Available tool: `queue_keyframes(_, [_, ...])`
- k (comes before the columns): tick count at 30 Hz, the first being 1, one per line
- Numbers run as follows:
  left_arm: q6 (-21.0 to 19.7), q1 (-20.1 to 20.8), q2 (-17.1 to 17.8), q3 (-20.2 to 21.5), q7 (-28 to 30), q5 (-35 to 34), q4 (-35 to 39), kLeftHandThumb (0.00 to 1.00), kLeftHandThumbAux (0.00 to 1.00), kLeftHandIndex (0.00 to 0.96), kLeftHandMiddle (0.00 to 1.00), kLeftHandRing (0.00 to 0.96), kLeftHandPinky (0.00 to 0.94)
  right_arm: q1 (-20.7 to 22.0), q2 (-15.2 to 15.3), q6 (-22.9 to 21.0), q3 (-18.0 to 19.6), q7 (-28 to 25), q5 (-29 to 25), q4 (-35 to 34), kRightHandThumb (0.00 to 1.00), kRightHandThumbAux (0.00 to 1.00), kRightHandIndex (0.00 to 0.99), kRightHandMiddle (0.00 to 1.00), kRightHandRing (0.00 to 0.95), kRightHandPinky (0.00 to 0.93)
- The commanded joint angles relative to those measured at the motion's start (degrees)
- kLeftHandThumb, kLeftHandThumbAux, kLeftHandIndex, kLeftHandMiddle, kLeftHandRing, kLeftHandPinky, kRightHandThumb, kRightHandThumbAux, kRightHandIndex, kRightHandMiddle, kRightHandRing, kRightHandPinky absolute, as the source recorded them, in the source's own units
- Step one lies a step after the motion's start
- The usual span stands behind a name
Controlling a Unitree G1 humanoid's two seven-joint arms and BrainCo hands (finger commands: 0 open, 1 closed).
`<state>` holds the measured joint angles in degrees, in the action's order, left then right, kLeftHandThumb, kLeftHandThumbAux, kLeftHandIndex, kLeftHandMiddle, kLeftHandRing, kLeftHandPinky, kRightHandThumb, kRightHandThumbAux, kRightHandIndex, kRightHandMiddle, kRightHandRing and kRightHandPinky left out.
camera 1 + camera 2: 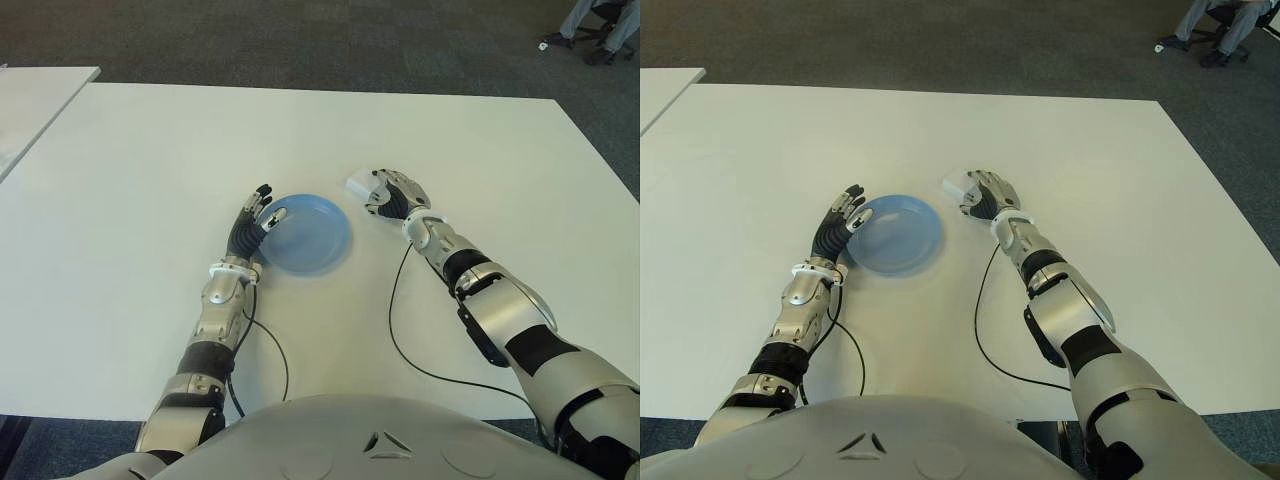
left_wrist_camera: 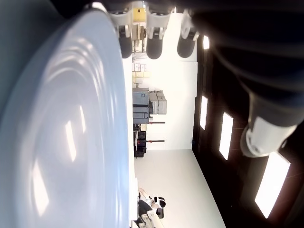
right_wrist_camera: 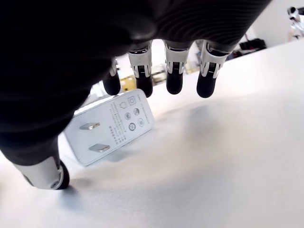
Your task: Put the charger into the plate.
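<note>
The white charger (image 1: 358,185) lies on the table just right of the blue plate (image 1: 312,240). In the right wrist view the charger (image 3: 111,126) shows its two prongs facing the camera. My right hand (image 1: 392,193) is just right of it. Its fingers (image 3: 174,76) hang above the far edge and the thumb (image 3: 45,173) is down beside the near end. None of them is closed on it. My left hand (image 1: 255,215) is open at the plate's left rim, fingers stretched over the edge (image 2: 111,71). The plate holds nothing.
The white table (image 1: 150,170) stretches wide around both hands. A second table's corner (image 1: 30,95) shows at far left. Black cables (image 1: 400,330) trail from both forearms across the near table. A person's legs and a chair base (image 1: 600,25) are on the carpet at the far right.
</note>
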<state>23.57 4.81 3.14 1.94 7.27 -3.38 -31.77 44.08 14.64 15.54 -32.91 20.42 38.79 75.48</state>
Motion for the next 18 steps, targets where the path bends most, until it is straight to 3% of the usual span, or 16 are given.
queue_keyframes(1, [-0.7, -0.4, 0.4, 0.3, 0.7, 0.0, -1.4, 0.000, 0.525, 0.019, 0.043, 0.032, 0.028, -3.1, 3.6, 1.6, -3.8, -0.8, 4.3, 1.4, 0.001, 0.723, 0.000, 0.000, 0.000, 0.000])
queue_keyframes(10, [0.0, 0.1, 0.5, 0.3, 0.9, -0.1, -2.5, 0.000, 0.517, 0.016, 0.043, 0.028, 0.013, -3.0, 6.6, 4.5, -7.4, 0.6, 7.5, 0.2, 0.000, 0.748, 0.000, 0.000, 0.000, 0.000])
queue_keyframes(18, [0.8, 0.6, 0.6, 0.4, 1.1, -0.2, -3.6, 0.000, 0.512, 0.012, 0.044, 0.030, 0.020, -2.5, 11.4, 8.1, -12.2, 4.0, 12.4, -1.9, 0.000, 0.769, 0.000, 0.000, 0.000, 0.000])
